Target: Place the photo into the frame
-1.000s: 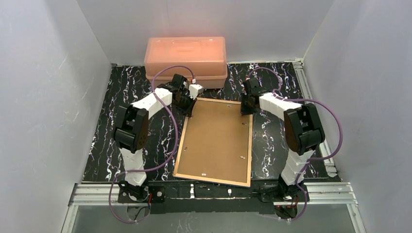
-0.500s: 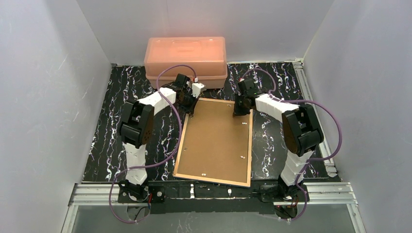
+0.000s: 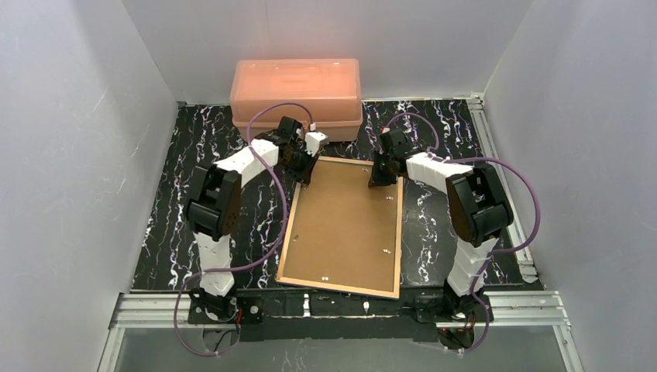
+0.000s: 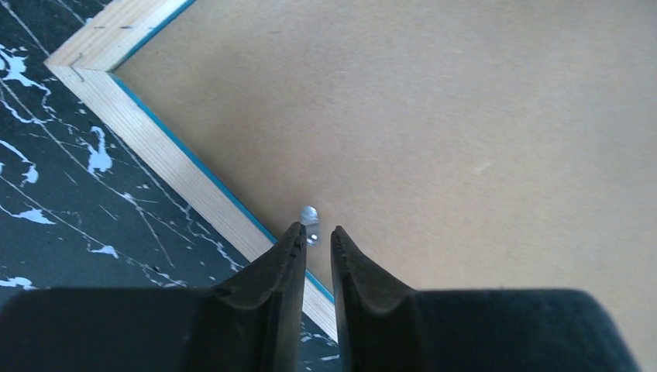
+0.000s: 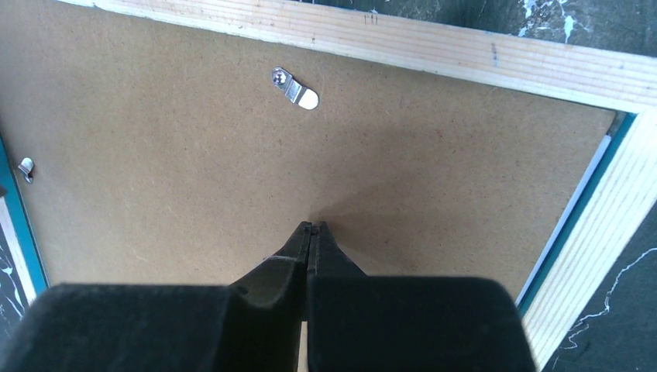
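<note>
The frame (image 3: 341, 229), a thin rectangle with tan wooden edges and brown fibreboard backing, lies face down on the black white-veined table (image 3: 178, 201). At its far left edge, the left gripper (image 4: 316, 230) has its fingers a narrow gap apart, the tips just beside a small silver clip (image 4: 310, 215). Near its far right corner, the right gripper (image 5: 311, 225) is closed, its tips at the backing. Beyond the frame sits a salmon-pink plastic box (image 3: 296, 85).

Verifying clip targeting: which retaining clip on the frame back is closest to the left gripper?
The small silver clip by the frame's left rail, directly ahead of the left gripper; the far-rail clip sits well away.
</note>
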Available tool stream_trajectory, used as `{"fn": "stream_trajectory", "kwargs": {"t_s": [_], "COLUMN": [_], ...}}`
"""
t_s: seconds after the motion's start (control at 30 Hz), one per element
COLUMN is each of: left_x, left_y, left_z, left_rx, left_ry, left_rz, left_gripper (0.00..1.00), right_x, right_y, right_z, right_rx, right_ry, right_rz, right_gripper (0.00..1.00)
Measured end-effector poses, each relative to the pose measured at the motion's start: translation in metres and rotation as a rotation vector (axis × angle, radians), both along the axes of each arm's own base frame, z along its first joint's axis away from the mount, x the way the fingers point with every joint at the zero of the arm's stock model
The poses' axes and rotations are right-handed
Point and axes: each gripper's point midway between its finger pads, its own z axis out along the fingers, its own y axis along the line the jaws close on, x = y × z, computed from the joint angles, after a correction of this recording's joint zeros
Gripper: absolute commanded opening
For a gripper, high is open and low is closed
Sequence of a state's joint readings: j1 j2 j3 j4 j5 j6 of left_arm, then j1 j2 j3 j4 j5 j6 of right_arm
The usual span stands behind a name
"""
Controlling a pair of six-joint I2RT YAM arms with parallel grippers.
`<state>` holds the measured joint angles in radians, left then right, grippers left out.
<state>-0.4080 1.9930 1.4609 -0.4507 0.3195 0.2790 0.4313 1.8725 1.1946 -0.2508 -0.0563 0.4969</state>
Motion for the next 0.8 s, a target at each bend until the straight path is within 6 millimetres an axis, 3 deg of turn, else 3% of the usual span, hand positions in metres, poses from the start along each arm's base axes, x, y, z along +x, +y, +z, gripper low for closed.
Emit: {"fn": "stream_trajectory", "kwargs": {"t_s": [0.23,0.33,0.5,0.57,0.67,0.8], "left_x": [-0.031,-0.065,-0.131,-0.148,-0.158,-0.157], "left_y": [-0.016,-0.023,-0.035,-0.036,-0.036,-0.035], "left_z": [0.032,0.033,0.016,0.010,0.005,0.004], "left_rx": [-0.103,-0.126,-0.143,-0.144,-0.141,-0.132], "left_ry": [0.033,0.072,0.194,0.230,0.250,0.237], "left_rz": [-0.072,-0.137,-0.255,-0.282,-0.302,-0.312], "left_gripper": [0.22,0.21,0.21,0.21,0.20,0.18], "right_x": [0.003,0.003,0.003,0.003,0.002,-0.002], "right_y": [0.003,0.004,0.005,0.006,0.006,0.008], "right_z": [0.000,0.001,0.003,0.003,0.004,0.014], "right_rx": [0.023,0.028,0.033,0.036,0.046,0.067], "right_ry": [-0.017,-0.021,-0.022,-0.021,-0.018,-0.014], "right_rz": [0.005,0.007,0.011,0.013,0.011,0.014], "right_gripper": [0.10,0.11,0.12,0.12,0.20,0.30]}}
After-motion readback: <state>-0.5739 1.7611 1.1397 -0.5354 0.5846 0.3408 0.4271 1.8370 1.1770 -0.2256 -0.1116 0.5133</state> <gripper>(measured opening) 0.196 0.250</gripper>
